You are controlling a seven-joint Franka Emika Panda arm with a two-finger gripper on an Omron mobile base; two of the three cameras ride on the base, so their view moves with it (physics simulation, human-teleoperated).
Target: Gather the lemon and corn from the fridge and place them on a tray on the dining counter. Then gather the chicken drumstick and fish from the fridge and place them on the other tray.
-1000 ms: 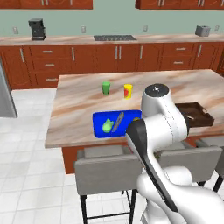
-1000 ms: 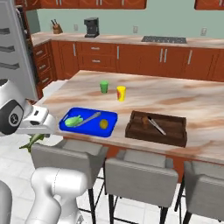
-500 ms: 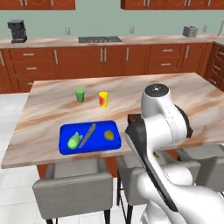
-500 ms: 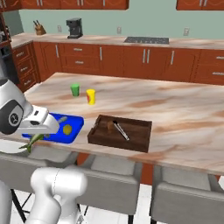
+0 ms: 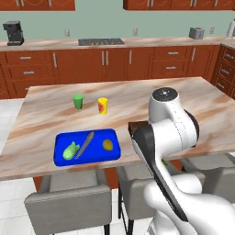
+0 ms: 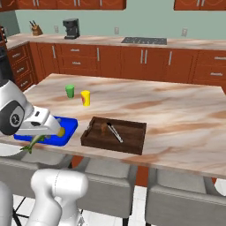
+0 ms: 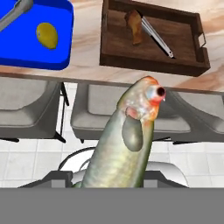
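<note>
A grey-green fish (image 7: 127, 140) with a reddish head fills the middle of the hand view, and my gripper (image 7: 120, 180) is shut on its body, held below and in front of the counter edge. Its tail (image 6: 32, 145) hangs under my hand in the right base view. On the counter lies a blue tray (image 5: 62, 143) holding the lemon (image 5: 107, 145), the corn (image 5: 69, 150) and a grey utensil (image 5: 85, 144). To its right a brown wooden tray (image 6: 132, 148) holds the chicken drumstick (image 6: 104, 128) and metal tongs (image 6: 116, 133). The hand view shows the drumstick (image 7: 134, 26) and lemon (image 7: 47, 36) ahead.
A green cup (image 5: 78, 101) and a yellow cup (image 5: 103, 105) stand behind the blue tray. Grey stools (image 7: 30, 107) line the counter's near edge below the trays. Cabinets, a cooktop (image 6: 144, 40) and a coffee machine (image 6: 70, 28) run along the back wall.
The base has driven to the right along the counter, so the whole scene has slid left in both base views. The fish stays in my gripper.
</note>
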